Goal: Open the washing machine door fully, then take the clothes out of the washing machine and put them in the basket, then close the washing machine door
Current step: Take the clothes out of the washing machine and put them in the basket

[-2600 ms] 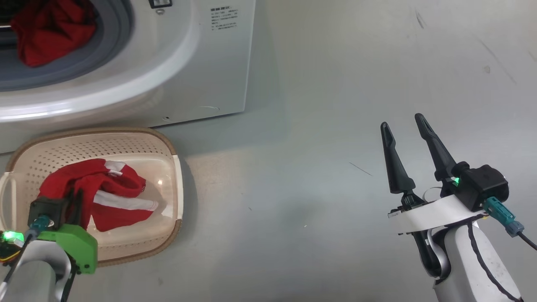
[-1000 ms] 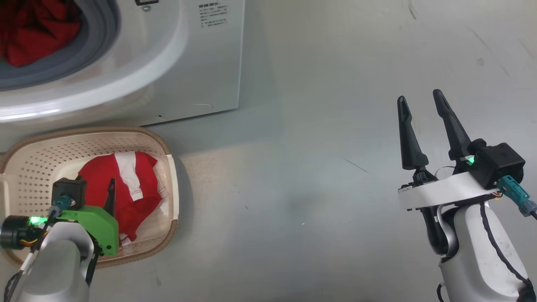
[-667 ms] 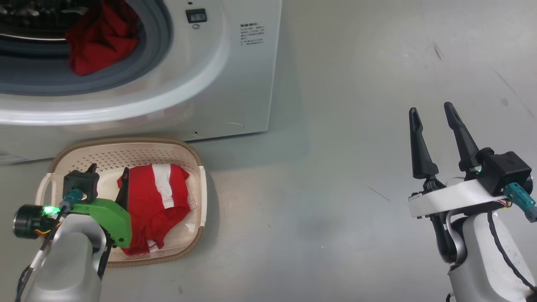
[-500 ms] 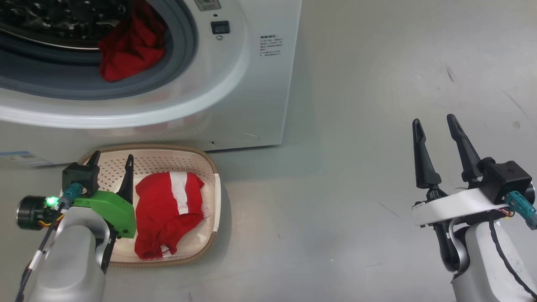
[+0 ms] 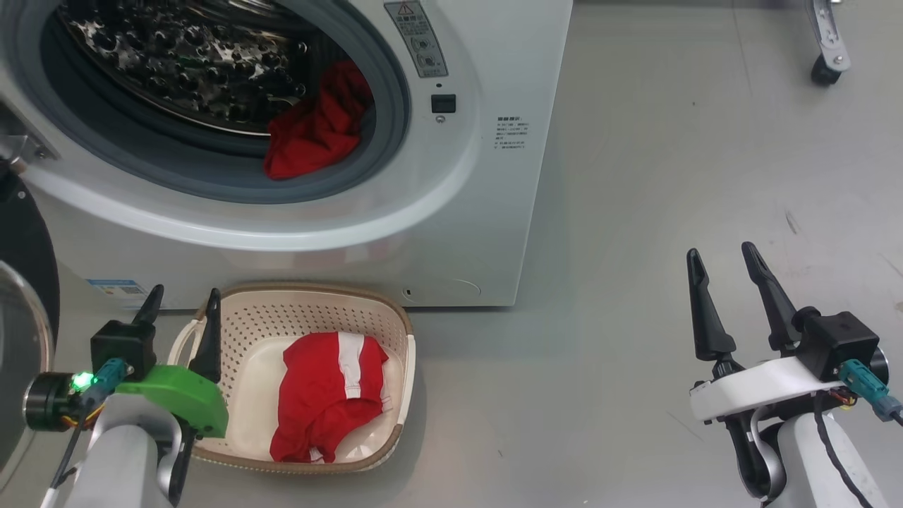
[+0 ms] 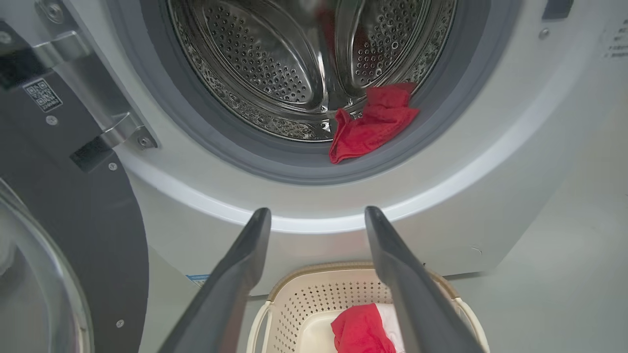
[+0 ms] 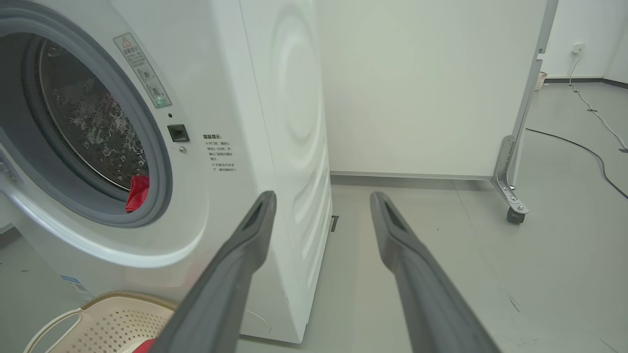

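The washing machine [image 5: 487,212] stands with its door [image 5: 25,247] swung open at the left. One red piece of the clothes [image 5: 317,134] lies at the drum's front lip, also seen in the left wrist view [image 6: 373,127] and the right wrist view [image 7: 138,193]. In front of the machine, the basket [image 5: 303,289] holds a red garment with a white stripe [image 5: 328,395]. My left gripper [image 5: 183,296] is open and empty above the basket's left rim. My right gripper [image 5: 720,252] is open and empty over bare floor at the right.
The open door's black rim [image 6: 98,245] and glass bowl [image 6: 29,274] lie close to my left arm. A white panel on a castor [image 7: 515,215] stands at the far right, with a cable [image 7: 588,152] on the floor behind it.
The head camera has tilted up, bringing the drum and door into view. My left gripper has lifted off the striped garment, which now lies loose in the basket. The right gripper stays open.
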